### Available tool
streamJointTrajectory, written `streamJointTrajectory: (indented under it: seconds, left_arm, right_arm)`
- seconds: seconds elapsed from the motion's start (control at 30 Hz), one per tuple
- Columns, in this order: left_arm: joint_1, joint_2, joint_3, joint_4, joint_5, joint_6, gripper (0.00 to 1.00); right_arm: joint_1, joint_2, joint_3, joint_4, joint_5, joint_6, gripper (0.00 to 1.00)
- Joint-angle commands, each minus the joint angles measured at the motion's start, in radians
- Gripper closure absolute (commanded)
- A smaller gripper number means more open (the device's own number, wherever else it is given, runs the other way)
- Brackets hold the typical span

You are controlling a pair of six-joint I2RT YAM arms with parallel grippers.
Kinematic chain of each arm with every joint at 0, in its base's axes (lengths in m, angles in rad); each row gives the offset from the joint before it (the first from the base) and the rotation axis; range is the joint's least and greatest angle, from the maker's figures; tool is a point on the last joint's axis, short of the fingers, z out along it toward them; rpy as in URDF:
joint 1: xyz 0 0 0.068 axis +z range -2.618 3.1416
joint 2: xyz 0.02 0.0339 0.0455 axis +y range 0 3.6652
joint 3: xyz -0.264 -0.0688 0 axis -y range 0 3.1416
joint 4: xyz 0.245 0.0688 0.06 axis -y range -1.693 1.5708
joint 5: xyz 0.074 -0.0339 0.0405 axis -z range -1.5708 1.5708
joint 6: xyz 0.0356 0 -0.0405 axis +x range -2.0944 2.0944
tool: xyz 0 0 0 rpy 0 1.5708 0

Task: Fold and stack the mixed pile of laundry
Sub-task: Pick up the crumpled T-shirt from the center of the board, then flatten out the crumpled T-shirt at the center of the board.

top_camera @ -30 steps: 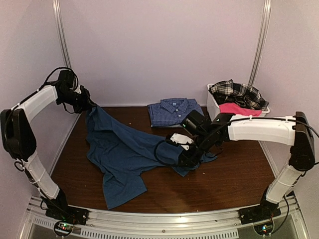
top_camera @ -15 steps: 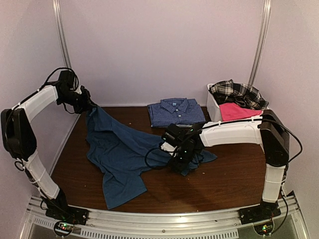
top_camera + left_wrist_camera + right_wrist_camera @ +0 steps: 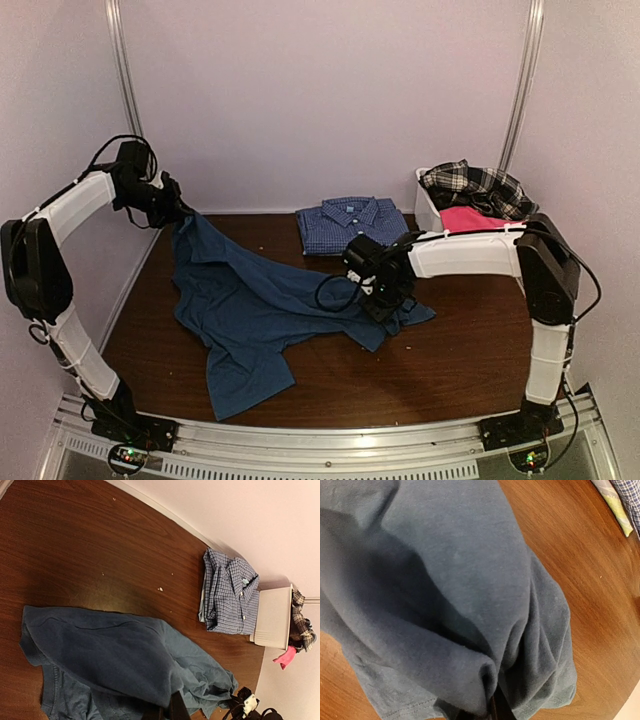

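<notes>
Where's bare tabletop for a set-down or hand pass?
Biggest free patch: near-right table, bordered by the dark blue T-shirt and the near edge. Smaller: near-left strip beside it, and a wedge between it and the folded checked shirt. Crowded: centre-right, where the right end effector pinches the T-shirt near the white bin.

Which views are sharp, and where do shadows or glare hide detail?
Top external view: even light, slightly soft. Left wrist view: sharp, with a pale sheen on the brown wooden table. Right wrist view: deep shadows inside the folds of the dark blue fabric T-shirt.
</notes>
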Motion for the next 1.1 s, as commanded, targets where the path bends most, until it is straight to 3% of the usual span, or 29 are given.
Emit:
streamJointTrajectory:
  seconds: [0.0,0.23,0.43,0.7,0.87,1.07]
  left_arm:
    - [0.001,-0.053,-0.018,-0.004,0.000,0.028,1.00]
    - [0.001,-0.114,-0.060,-0.009,0.009,0.037,1.00]
    - [0.001,-0.253,-0.063,-0.012,-0.021,0.025,1.00]
    - [0.001,-0.488,0.086,-0.048,-0.116,0.004,1.00]
    - [0.001,-0.631,0.154,-0.003,-0.197,-0.008,1.00]
    - [0.001,-0.701,0.282,0.040,-0.244,-0.041,1.00]
  right_arm:
    - [-0.002,-0.109,-0.004,-0.019,-0.068,-0.010,1.00]
    - [-0.001,-0.332,-0.074,-0.031,-0.237,-0.010,1.00]
    - [0.000,-0.494,-0.055,-0.085,-0.315,-0.012,1.00]
    - [0.002,-0.821,-0.031,-0.104,-0.351,0.036,1.00]
    - [0.000,-0.924,0.054,-0.149,-0.379,0.045,1.00]
    - [0.003,-0.908,0.272,-0.201,-0.402,0.011,1.00]
